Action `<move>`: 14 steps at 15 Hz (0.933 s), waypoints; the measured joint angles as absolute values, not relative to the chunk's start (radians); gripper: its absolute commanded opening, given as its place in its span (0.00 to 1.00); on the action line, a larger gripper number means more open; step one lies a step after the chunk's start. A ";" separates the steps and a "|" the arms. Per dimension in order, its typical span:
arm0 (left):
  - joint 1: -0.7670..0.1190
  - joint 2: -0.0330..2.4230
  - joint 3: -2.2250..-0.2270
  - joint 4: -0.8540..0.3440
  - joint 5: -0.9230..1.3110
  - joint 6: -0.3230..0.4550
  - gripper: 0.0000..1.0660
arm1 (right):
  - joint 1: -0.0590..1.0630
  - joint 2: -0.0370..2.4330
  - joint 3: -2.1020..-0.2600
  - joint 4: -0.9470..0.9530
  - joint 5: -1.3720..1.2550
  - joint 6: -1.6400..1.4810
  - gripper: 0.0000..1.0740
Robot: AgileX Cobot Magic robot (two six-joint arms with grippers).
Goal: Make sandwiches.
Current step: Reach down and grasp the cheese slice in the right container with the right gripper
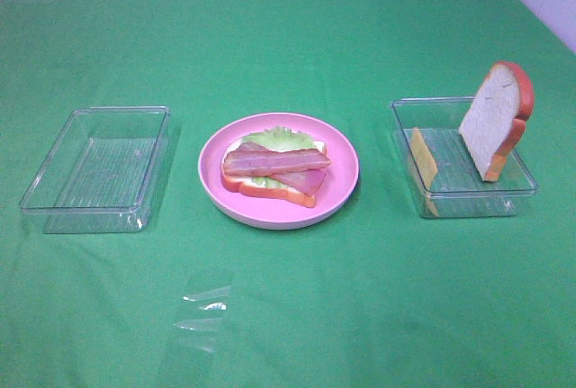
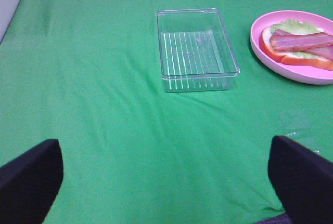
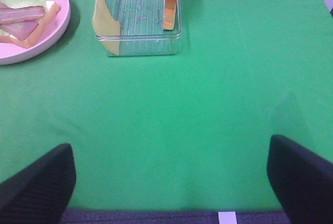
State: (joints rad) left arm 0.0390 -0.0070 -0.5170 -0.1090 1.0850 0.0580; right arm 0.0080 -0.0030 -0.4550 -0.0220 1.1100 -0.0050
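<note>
I counted two clear trays, one pink plate (image 1: 270, 216), two bacon strips (image 1: 274, 161), one lettuce leaf (image 1: 279, 137), one cheese slice (image 1: 423, 157) and two bread slices. The half-built sandwich (image 1: 270, 192) sat on the plate, well ahead of both arms and between them. Only the wrist views showed my left end effector (image 2: 165, 182), released over the tabletop (image 2: 104, 130) with the empty tray (image 2: 195, 82) ahead. My right end effector (image 3: 169, 182), also released, faced the second tray (image 3: 140, 44), which held the cheese and the upright bread slice (image 3: 170, 5).
</note>
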 measured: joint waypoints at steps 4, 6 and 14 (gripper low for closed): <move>0.039 -0.007 -0.517 -0.109 1.085 0.058 0.94 | 0.008 -0.003 -0.455 -0.022 1.110 -0.005 0.89; 0.039 -0.007 -0.517 -0.109 1.085 0.058 0.94 | 0.008 -0.003 -0.455 -0.022 1.110 -0.005 0.89; 0.039 -0.007 -0.517 -0.109 1.085 0.058 0.94 | 0.008 0.406 -0.532 0.075 1.117 -0.016 0.88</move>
State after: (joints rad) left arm 0.0390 -0.0070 -0.5170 -0.1090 1.0850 0.0580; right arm 0.0080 0.4060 -0.5320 0.0750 1.1170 -0.0160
